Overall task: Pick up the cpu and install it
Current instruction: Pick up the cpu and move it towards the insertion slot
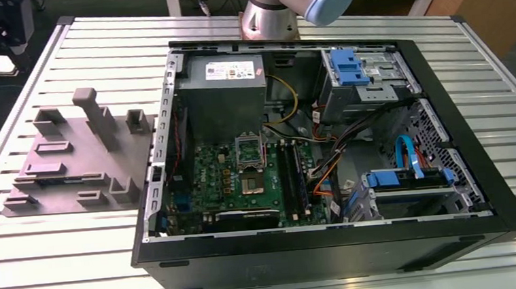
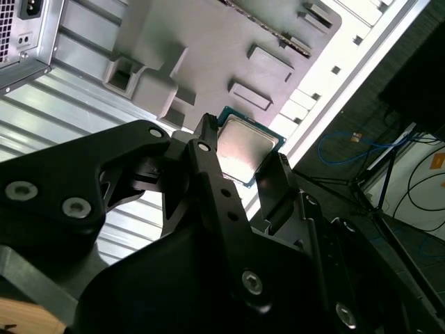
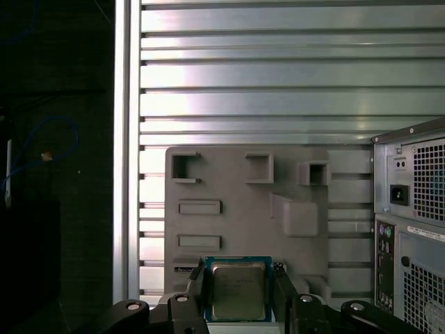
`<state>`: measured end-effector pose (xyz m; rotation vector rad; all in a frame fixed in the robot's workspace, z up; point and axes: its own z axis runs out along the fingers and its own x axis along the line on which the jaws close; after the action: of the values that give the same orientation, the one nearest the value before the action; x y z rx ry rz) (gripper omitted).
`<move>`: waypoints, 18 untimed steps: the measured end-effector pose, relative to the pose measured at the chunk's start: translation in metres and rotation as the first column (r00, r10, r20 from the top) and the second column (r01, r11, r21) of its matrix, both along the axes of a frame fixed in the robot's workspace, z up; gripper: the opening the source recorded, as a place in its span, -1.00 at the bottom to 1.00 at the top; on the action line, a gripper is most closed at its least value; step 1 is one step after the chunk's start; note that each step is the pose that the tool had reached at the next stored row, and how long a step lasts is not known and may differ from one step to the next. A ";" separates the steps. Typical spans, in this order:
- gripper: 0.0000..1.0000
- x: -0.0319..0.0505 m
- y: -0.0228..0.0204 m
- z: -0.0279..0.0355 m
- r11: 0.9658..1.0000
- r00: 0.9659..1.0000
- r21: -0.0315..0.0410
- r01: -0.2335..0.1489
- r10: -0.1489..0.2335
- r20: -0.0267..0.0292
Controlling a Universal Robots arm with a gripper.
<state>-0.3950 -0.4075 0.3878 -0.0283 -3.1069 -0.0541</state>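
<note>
The cpu (image 3: 238, 291), a small square chip with a shiny metal top and a green edge, sits between my black fingers (image 3: 197, 287) in both wrist views. My gripper (image 3: 238, 296) is shut on it, one finger on each side. The cpu (image 2: 247, 147) hangs well above the grey holder block (image 3: 243, 188), held by the gripper (image 2: 243, 167). In the exterior view the open computer case (image 1: 338, 244) lies on the table. On its green motherboard the cpu socket (image 1: 250, 160) stands bare with its metal frame around it.
The grey holder block (image 1: 68, 164), with its upright posts and pockets, stands at the exterior view's left of the case. Inside the case are a grey power supply (image 1: 224, 79), black memory sticks (image 1: 292, 173), blue drive bays (image 1: 353, 70) and loose cables. The arm's base (image 1: 272, 14) stands behind the case.
</note>
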 end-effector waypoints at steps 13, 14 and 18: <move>-0.06 0.0036 0.0000 0.0000 1.000 1.000 0.000 0.000 0.000 0.000; -0.06 0.0039 0.0000 0.0000 1.000 1.000 0.000 0.000 0.000 0.000; -0.06 0.0049 0.0000 0.0000 1.000 1.000 0.000 0.000 0.000 0.000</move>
<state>-0.3900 -0.4075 0.3878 -0.0283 -3.1069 -0.0540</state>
